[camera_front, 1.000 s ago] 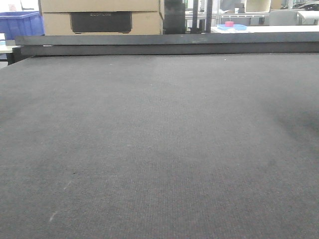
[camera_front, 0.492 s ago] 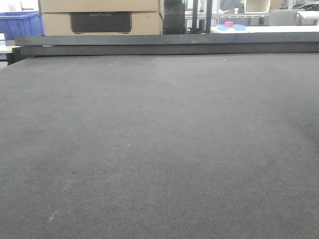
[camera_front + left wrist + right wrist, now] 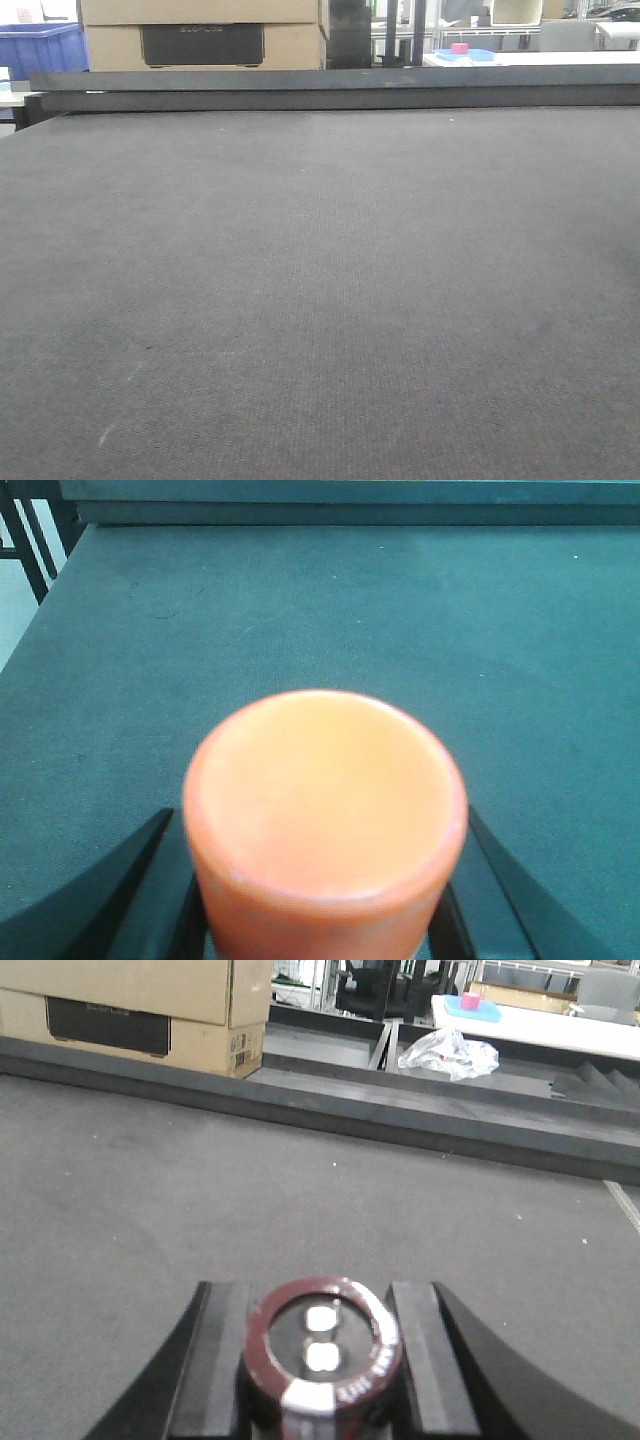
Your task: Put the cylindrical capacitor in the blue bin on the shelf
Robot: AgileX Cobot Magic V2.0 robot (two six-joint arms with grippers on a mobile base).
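Nearest, left gripper (image 3: 318, 825): black tapered fingers (image 3: 125, 900) pressed against both sides of an orange cylinder (image 3: 325, 780), over the dark mat
Cylinder surface: smooth and matte, flat round end face with a softly rounded rim; its side is partly visible
Then right gripper (image 3: 320, 1305): flat black pads (image 3: 225, 1355) clamped on the cylindrical capacitor (image 3: 322, 1350)
Capacitor look: glossy dark maroon sleeve, white band with print too small to read, two pale metal terminals on the round top; it sits between the right pads, over the table
Table (image 3: 320, 300): broad dark grey mat, fine woven grain, faint pale scuffs
Back edge: long dark raised ledge (image 3: 330, 90)
Beyond: tan cardboard box (image 3: 200, 25) with a dark panel; blue crate (image 3: 40, 50) far left; crumpled clear plastic bag (image 3: 455, 1052); white table (image 3: 560, 1030) bearing a blue tray (image 3: 490, 1014)
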